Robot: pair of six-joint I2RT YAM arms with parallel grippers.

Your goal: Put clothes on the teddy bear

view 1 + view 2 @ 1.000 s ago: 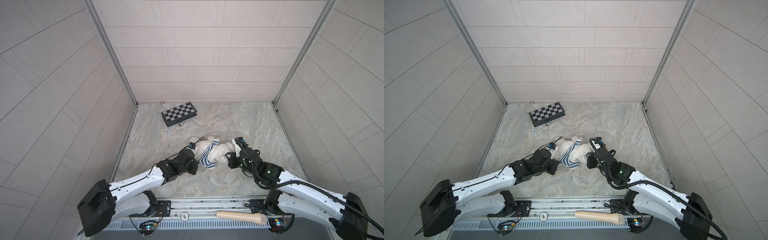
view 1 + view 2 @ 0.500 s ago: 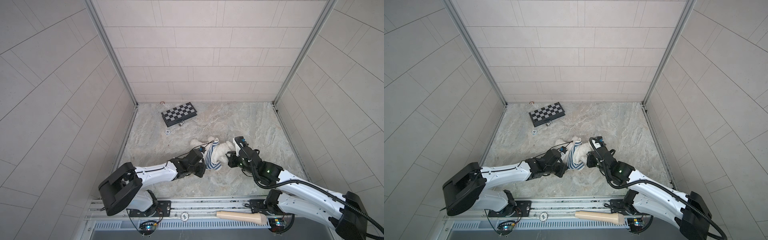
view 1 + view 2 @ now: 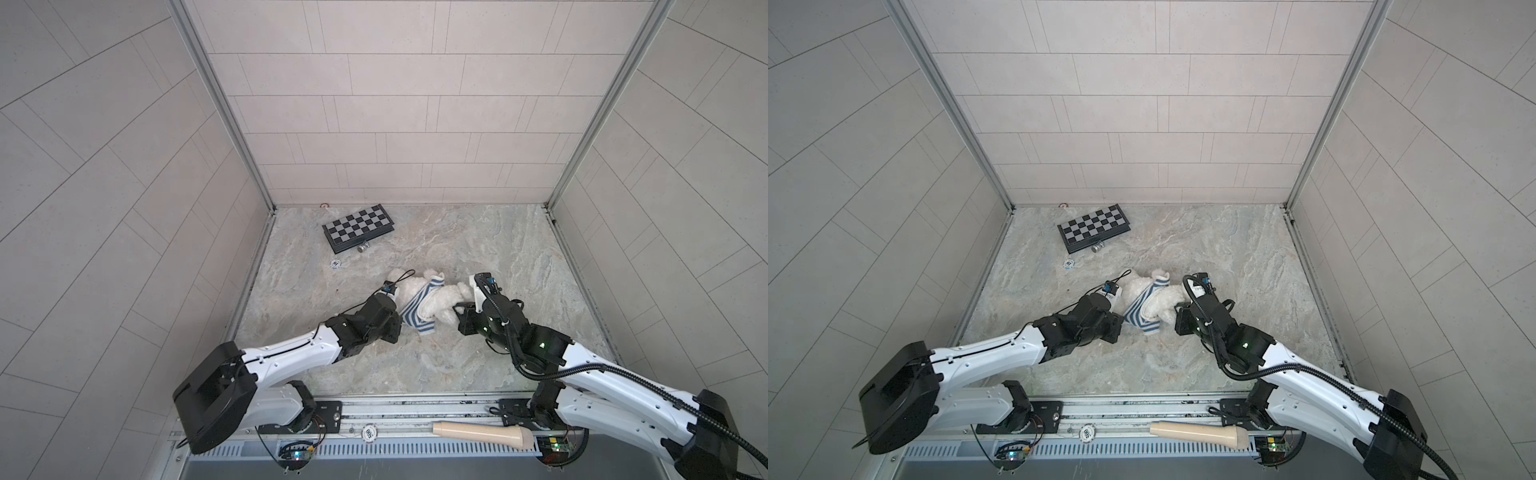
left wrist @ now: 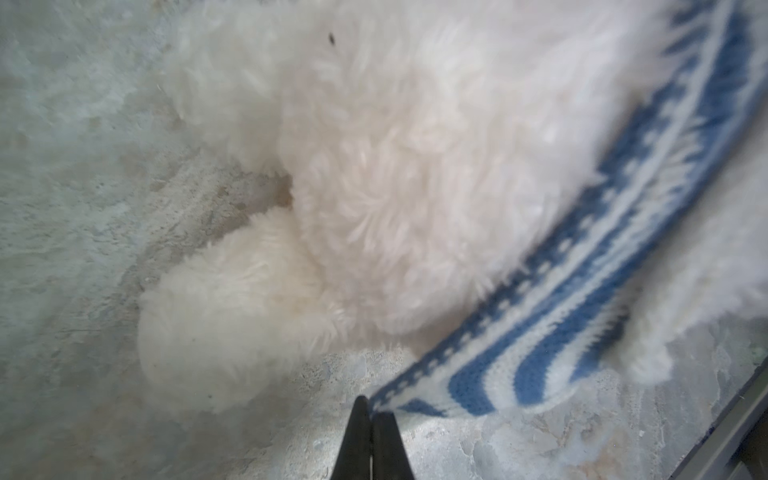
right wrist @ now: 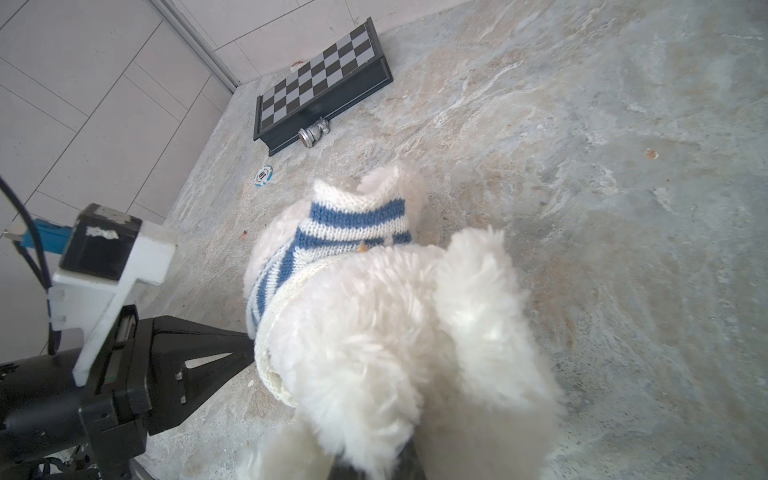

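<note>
Step, my read: the shirt [image 3: 415, 311] is being worked along the bear [image 3: 442, 305]. It's round the torso but bunched, and the hem isn't seated yet. The next move needs an opposed pull, with the left dragging the hem away and the right anchoring the body. Go slow. The pinch sits on the very edge of the knit and could slip, and the fur grip could slide too.

Left tool [image 4: 372, 415]: clenched, tips together on a corner of the striped hem, low over the counter [image 4: 83, 208]. The knit runs taut from the tips, with fur on both sides of the band.

Right tool [image 5: 372, 465]: clamped on the bear, fingers sunk in fur. Can't tell which limb or end it has.

The bear lies on the counter, centre of both top views, between the two tools. The left tool is at the shirt's lower-left edge and the right tool is at the bear's right side. Can't tell which end is the head.

Further out: the chessboard [image 3: 358, 226] is upper left on the counter near the back wall. A chess piece [image 3: 363, 248] lies at its near edge, and a chip [image 3: 336, 264] sits lower left of that. All are well apart from the bear.
</note>
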